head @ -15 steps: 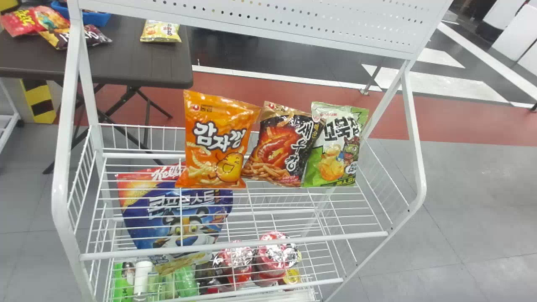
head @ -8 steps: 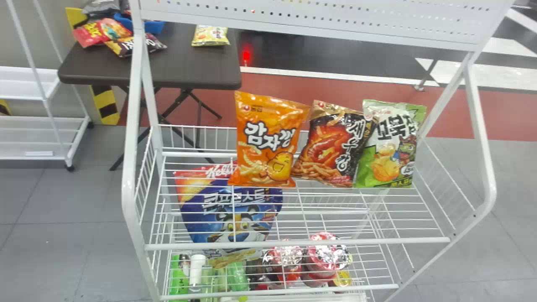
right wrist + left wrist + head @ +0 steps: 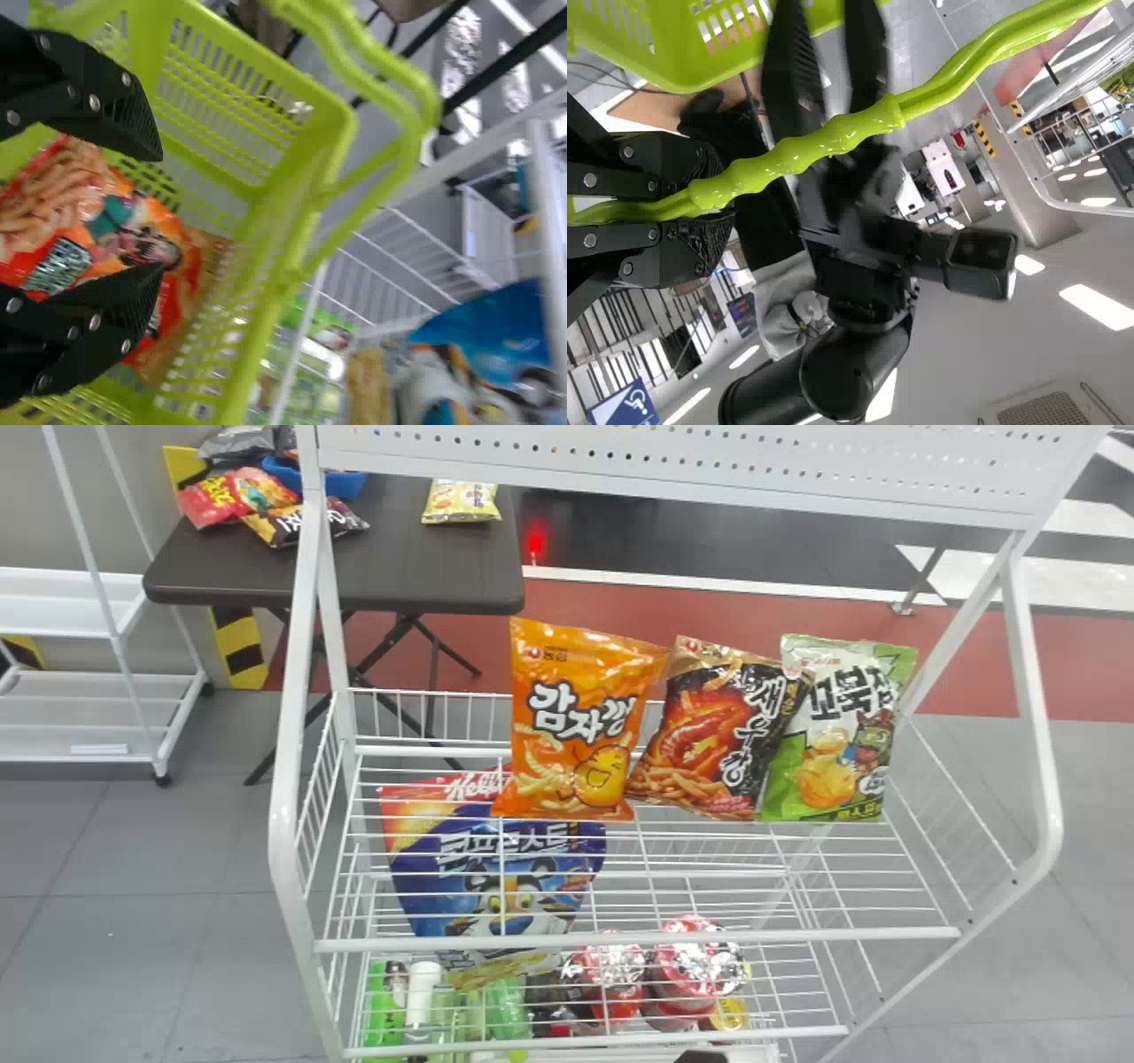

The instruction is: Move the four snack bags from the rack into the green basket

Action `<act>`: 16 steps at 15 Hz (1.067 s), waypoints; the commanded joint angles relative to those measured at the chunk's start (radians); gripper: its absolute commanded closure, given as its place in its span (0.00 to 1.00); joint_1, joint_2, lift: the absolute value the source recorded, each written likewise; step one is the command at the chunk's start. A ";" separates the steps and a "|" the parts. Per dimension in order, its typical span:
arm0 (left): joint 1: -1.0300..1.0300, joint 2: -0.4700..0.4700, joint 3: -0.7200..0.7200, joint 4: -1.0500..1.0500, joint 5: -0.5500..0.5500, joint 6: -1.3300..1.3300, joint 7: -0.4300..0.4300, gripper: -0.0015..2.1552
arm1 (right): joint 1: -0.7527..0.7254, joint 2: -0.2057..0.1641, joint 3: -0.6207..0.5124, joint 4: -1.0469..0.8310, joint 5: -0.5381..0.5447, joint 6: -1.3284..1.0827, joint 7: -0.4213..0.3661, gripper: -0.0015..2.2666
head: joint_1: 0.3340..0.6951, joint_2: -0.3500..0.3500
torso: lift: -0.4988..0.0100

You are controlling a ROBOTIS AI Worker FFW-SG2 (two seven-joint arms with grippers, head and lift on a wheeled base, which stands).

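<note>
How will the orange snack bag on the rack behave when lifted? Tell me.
The orange snack bag looks puffed, so it is probably light for its size and would give when squeezed. Its shiny surface suggests it may be somewhat slippery.

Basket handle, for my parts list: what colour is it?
The handle is lime green, seen best in the left wrist view.

A dark folding table (image 3: 416,567) stands on crossed legs near a white shelf unit (image 3: 62,615) on casters. Behind the grey floor tiles (image 3: 106,921) runs a red floor strip (image 3: 726,615); ceiling lights (image 3: 1099,305) glow overhead.
</note>
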 commanded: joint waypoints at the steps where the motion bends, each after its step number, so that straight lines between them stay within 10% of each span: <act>1: 0.002 0.000 0.003 -0.001 0.001 0.000 -0.010 0.92 | 0.034 0.009 -0.069 -0.049 -0.012 -0.158 -0.032 0.02 | 1.00 0.19 | 0.98; 8: 0.002 0.000 -0.003 0.000 0.001 -0.003 -0.010 0.92 | -0.121 0.107 -0.153 0.057 -0.067 -0.587 -0.142 0.02 | 1.00 0.07 | 0.98; 16: 0.003 0.000 -0.006 0.000 -0.002 0.000 -0.010 0.92 | -0.534 0.139 -0.081 0.430 -0.030 -0.649 -0.305 0.04 | 1.00 0.13 | 0.98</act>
